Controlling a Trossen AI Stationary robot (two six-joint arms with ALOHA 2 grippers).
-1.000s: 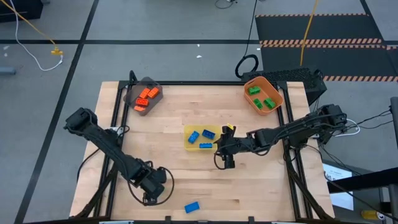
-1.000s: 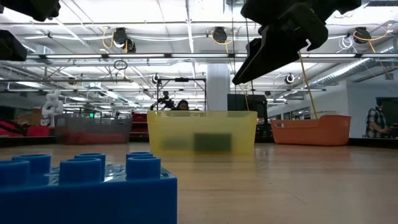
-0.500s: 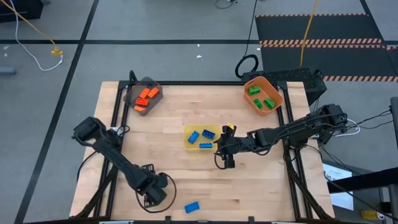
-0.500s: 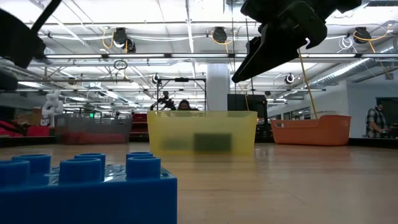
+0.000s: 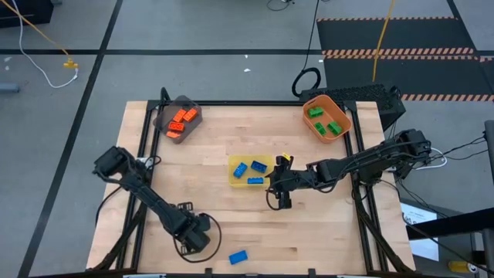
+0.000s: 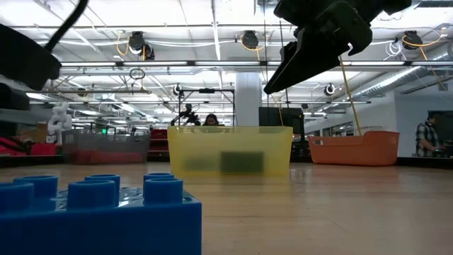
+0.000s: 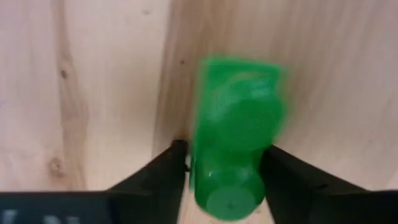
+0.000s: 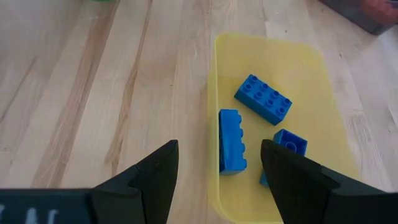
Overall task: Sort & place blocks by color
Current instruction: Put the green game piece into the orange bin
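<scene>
While left jaws (image 7: 227, 165) pinch a green block (image 7: 236, 134) | right jaws (image 8: 214, 165) spread | yellow bin (image 5: 248, 171): blue blocks (image 5: 258, 166)

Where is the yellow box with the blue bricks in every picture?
High view: small yellow plastic bin at the table's middle, blue bricks inside.
Low view: see-through yellow bin at centre, beyond a near blue brick.
Left wrist view: not in it.
Right wrist view: bin ahead of the right gripper.
Shared landmark: right gripper.
</scene>
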